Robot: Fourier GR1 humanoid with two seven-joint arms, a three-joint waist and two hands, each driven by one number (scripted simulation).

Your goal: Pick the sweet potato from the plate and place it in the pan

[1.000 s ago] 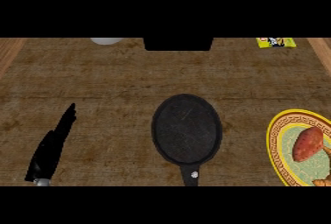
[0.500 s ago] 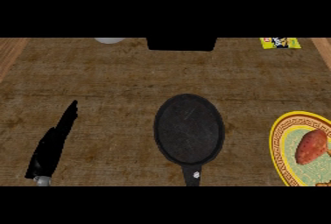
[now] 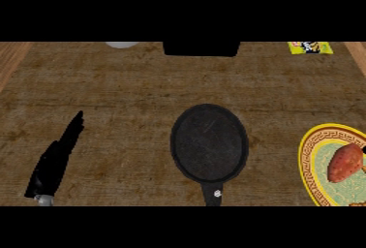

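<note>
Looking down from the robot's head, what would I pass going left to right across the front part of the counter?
Left hand, held edge-on with straight fingers → black pan, nothing in it → yellow-rimmed plate at the right edge → sweet potato lying on that plate.

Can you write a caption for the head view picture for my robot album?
Sweet potato waits on the plate, right of the black pan; left robot hand rests open.
</note>
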